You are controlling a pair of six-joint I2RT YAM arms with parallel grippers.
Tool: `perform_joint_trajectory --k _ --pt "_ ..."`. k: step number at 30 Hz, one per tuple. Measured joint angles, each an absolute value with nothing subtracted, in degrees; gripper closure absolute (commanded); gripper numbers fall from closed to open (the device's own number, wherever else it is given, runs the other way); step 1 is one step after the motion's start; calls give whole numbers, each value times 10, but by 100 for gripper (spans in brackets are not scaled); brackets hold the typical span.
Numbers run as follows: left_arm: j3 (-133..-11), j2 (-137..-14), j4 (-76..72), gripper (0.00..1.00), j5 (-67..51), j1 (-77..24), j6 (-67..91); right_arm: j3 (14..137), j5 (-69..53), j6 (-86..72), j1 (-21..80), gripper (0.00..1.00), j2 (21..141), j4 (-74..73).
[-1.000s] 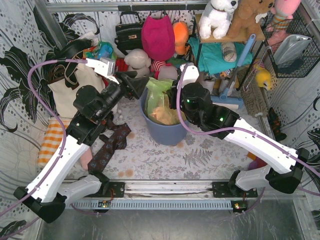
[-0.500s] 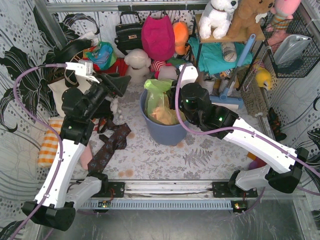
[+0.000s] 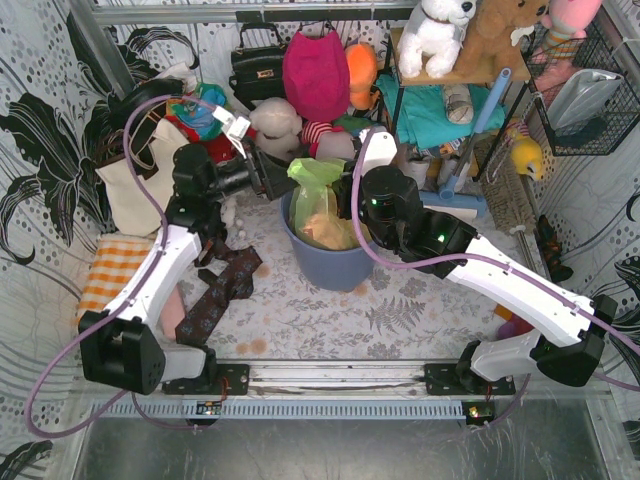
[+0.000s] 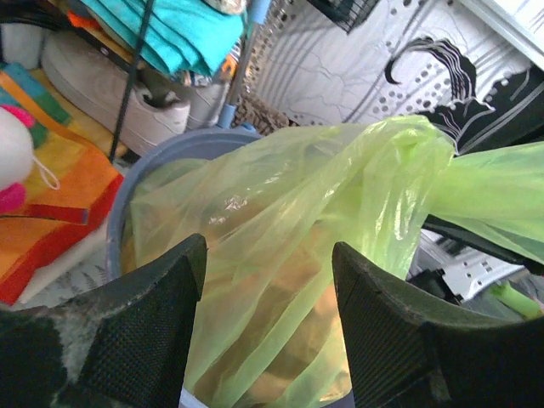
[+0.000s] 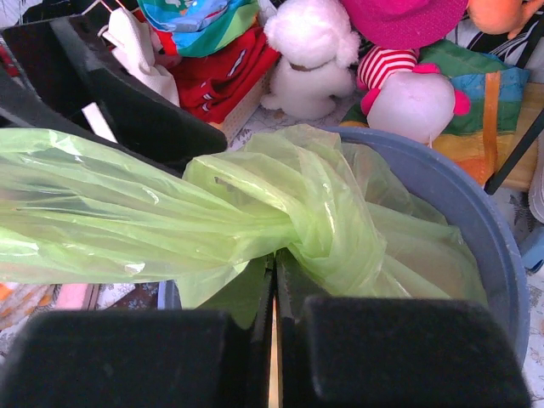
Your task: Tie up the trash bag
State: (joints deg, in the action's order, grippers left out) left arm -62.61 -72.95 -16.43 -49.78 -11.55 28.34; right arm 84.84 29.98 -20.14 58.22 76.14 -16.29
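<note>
Right gripper [image 5: 274, 310]: fingers pressed together, clamping a fold of the trash bag [image 5: 314, 204] just below its twisted neck, apparently to keep the twist taut. Left gripper [image 4: 268, 255]: fingers [image 4: 161, 297] apart and empty, facing the bag's flank, probably poised to take the loose tail. The bag sits inside the blue-grey bin [image 3: 345, 265] at mid-table.

Trash bag [image 3: 318, 198] in bin [image 3: 335, 268] between left pincer [image 3: 266, 175] and right pincer [image 3: 345, 195].
</note>
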Motion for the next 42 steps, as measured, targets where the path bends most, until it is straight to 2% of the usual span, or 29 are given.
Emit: perform_joint_trajectory --k 6,8,9,12,13,14,27,42 --pt "-632 -763 -212 31 -566 -116 309 848 297 -204 582 100 761 -163" --pt "-633 -769 -234 37 -584 -121 319 848 296 -204 582 100 761 -163" --pt "-633 -771 -247 45 -593 -124 327 848 296 -205 582 100 761 -163" --pt "-633 -773 -278 87 -616 -138 343 848 294 -206 582 100 761 -163" --pt "-633 -773 -282 97 -623 -144 346 848 293 -208 582 100 761 -163" --pt "-633 -773 -283 100 -628 -149 344 848 292 -210 582 100 761 -163" --pt "-633 -717 -222 100 -626 -158 310 792 292 -247 582 100 761 -113" --pt "-627 -688 -130 100 -598 -181 264 637 297 -293 582 100 748 137"
